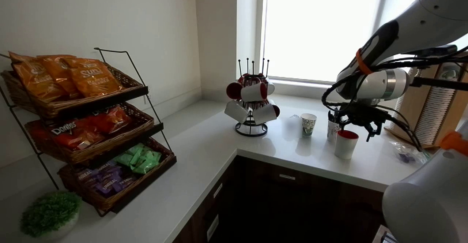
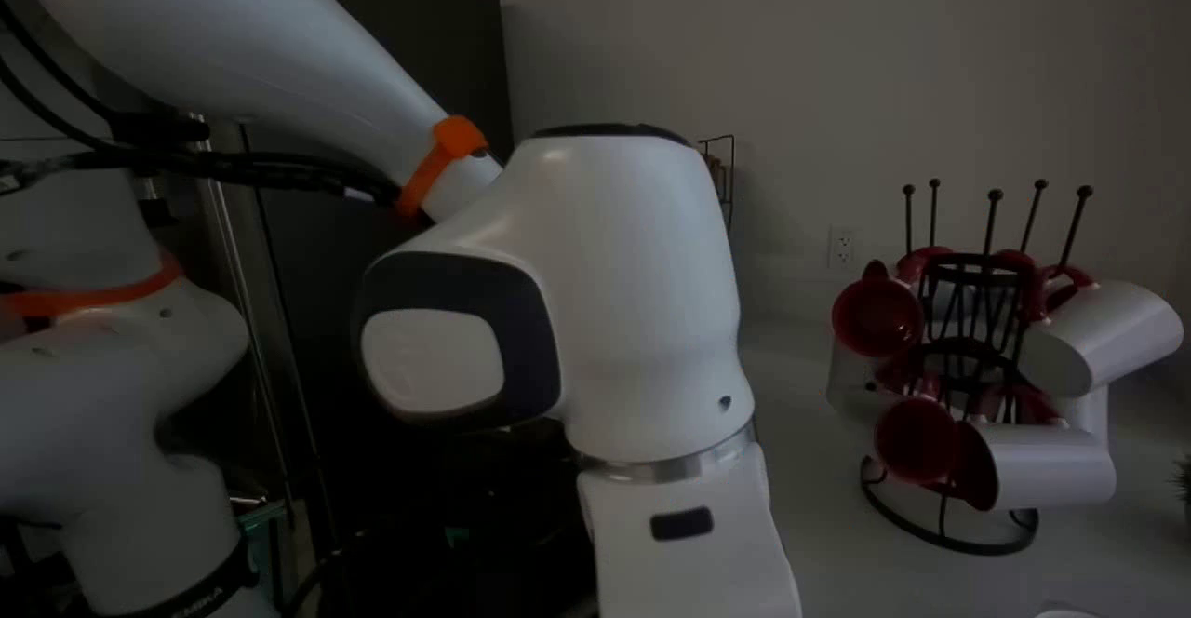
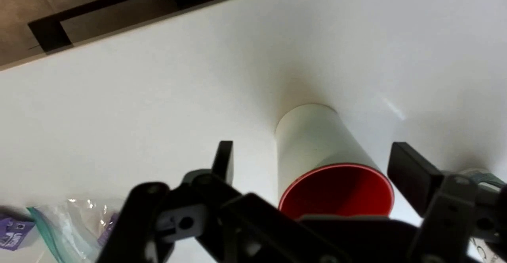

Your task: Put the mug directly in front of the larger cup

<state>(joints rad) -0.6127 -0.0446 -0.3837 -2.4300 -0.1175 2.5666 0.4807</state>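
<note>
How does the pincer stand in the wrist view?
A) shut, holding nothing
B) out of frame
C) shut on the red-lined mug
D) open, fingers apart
D: the pincer has its fingers spread wide there, the red-lined mug showing in the gap.

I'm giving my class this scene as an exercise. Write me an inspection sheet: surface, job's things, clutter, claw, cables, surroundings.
Surface: white countertop, shiny; spills, nothing seen
Mug: upright, red inside, handle not visible
Patterned cup: upright; whether it is the target, cannot tell
Second cup: dark items at its top, too small to identify
Clutter: clear plastic bag, purple packet
Claw: open at the mug; contact unclear
Cables: black, along the arm, with loops near the claw
Surroundings: mug rack, snack rack, potted plant, window; people, nothing seen
</note>
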